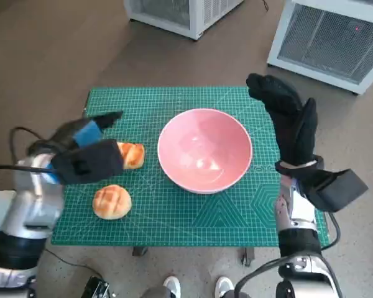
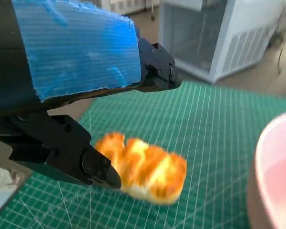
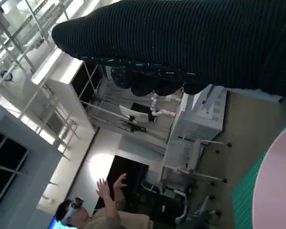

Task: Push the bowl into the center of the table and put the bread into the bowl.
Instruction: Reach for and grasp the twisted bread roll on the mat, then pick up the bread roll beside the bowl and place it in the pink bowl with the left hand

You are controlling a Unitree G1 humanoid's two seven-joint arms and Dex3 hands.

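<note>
Risk: roll (image 1: pixel 132 154) squirting sideways across the surface (image 1: pixel 236 211) if pinched off-centre, or landing short of the bowl (image 1: pixel 205 150) at frame centre. Left hand (image 1: pixel 87 155) at mid-left, fingers apart around the roll, holding nothing yet. Right hand (image 1: pixel 286 118) spread, raised beside the bowl. Second roll (image 1: pixel 112 202) at lower left.

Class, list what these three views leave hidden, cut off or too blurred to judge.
1. Head view: the blurred left hand covers part of the striped bread; contact cannot be judged.
2. Left wrist view: the bowl is cut off by the picture's edge; the round bun is absent.
3. Right wrist view: the right hand shows only as a dark glove; its fingers hardly show.
</note>
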